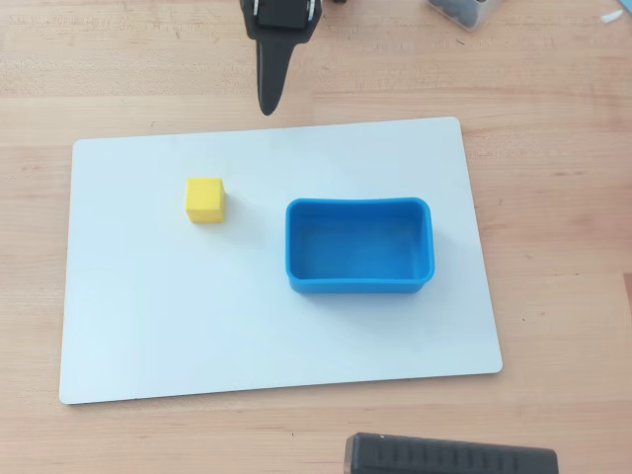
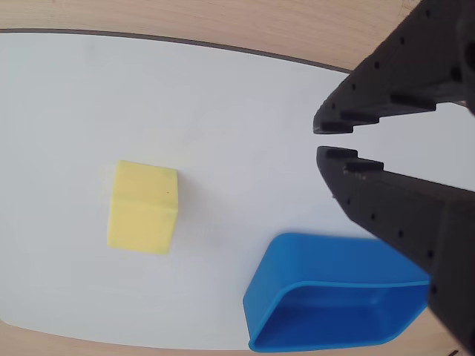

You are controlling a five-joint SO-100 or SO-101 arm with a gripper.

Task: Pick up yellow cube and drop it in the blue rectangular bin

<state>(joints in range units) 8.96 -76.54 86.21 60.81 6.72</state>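
white board (image 1: 276, 326) holds yellow cube (image 1: 204, 199) beside blue bin (image 1: 359, 246); only wrist view shows tool (image 2: 320, 139) tips slightly parted, empty.

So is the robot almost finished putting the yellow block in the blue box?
Not yet. Nothing is done: the small matte yellow cube sits on the white board, beside the empty blue plastic rectangular bin. The black hand holds nothing. Grabbing, carrying and dropping remain.

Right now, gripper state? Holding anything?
Gripper: slightly open, holding nothing; yellow cube sits free on the white board.
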